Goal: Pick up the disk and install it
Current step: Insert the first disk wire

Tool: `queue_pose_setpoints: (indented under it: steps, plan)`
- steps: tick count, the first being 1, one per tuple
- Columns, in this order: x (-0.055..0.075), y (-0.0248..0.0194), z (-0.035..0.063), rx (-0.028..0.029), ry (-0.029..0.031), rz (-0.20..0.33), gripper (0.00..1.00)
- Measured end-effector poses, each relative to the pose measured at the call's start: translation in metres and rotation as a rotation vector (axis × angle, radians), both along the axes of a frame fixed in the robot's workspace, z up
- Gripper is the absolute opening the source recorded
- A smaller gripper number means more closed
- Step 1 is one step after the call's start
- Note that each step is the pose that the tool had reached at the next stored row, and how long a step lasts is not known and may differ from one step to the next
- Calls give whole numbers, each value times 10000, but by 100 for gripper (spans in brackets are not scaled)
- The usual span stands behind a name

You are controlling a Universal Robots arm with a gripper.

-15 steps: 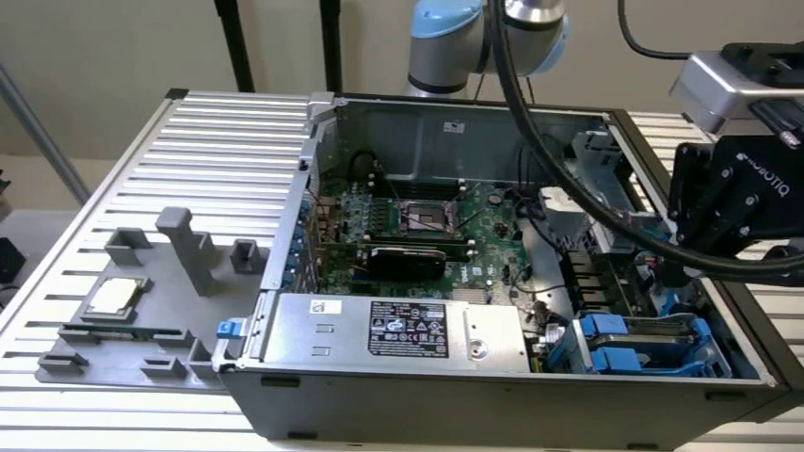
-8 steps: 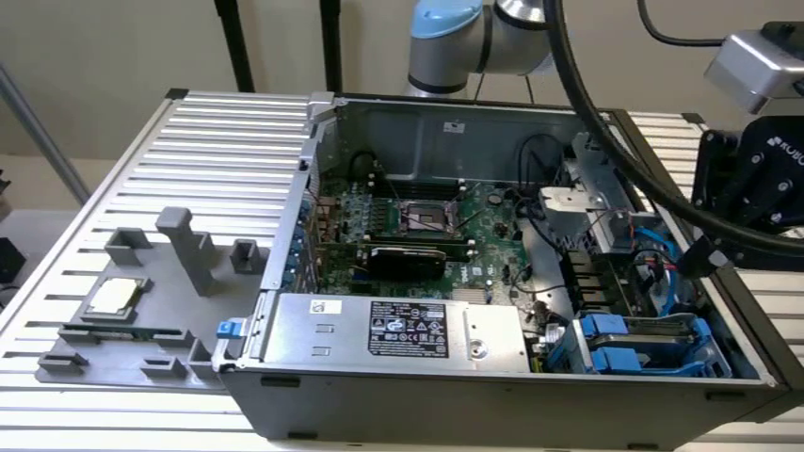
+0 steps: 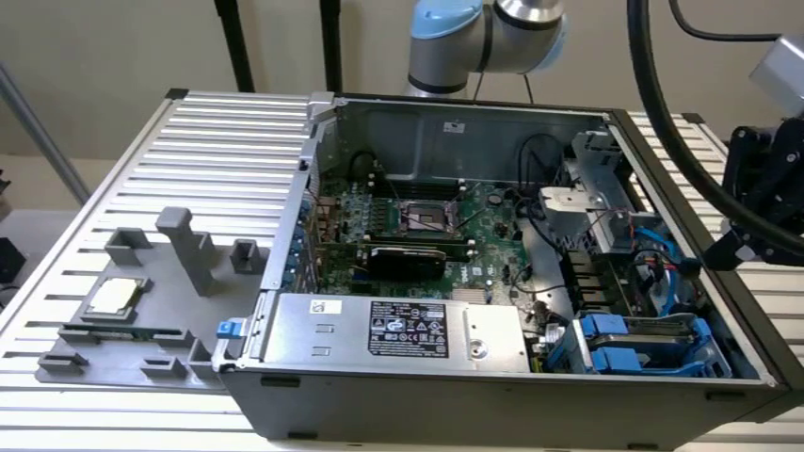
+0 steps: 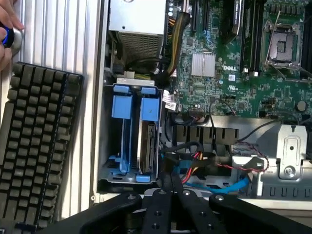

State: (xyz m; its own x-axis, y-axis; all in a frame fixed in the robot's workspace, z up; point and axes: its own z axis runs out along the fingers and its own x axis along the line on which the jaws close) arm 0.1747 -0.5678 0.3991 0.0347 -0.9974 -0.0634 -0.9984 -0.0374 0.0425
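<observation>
Held the pincer [image 4: 171,189] pinched together on nothing, above the drive cage [image 4: 106,146] of the open case [image 3: 440,405]. Found the disk [image 4: 147,146] standing on edge in the cage slot nearer the motherboard [image 4: 229,63], blue rail [image 4: 149,108] uppermost; judged it in place, though could not tell whether fully seated. Feared a snag on the cables [image 4: 226,187] just beside the cage, or a half-latched rail. Saw in the wrist view a keyboard [image 4: 34,146] and a hand [image 4: 6,29] beside the case; in the exterior view, a grey fixture [image 3: 164,301] bearing a small square chip [image 3: 113,297] on the exterior view's left.
</observation>
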Motion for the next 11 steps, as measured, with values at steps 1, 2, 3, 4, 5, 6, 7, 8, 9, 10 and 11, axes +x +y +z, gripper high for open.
queue_pose_setpoints:
  steps: [1,2,3,4,5,6,7,8,9,10,11]
  plan:
    - [5,0,-18,1,0,0,0]
    - [6,0,-36,-1,0,-1,0]
    - [8,1,-54,-1,0,-1,0]
    - [10,2,-72,-1,0,-1,0]
    - [13,5,-90,-2,0,0,0]
    - [15,7,-108,-1,-1,0,0]
    - [17,10,-125,-2,-1,0,0]
    - [18,12,-144,-1,-1,0,0]
    - [18,14,-162,-1,0,-1,0]
    - [19,17,-181,-2,-1,-1,0]
    - [19,19,-199,-2,-1,0,0]
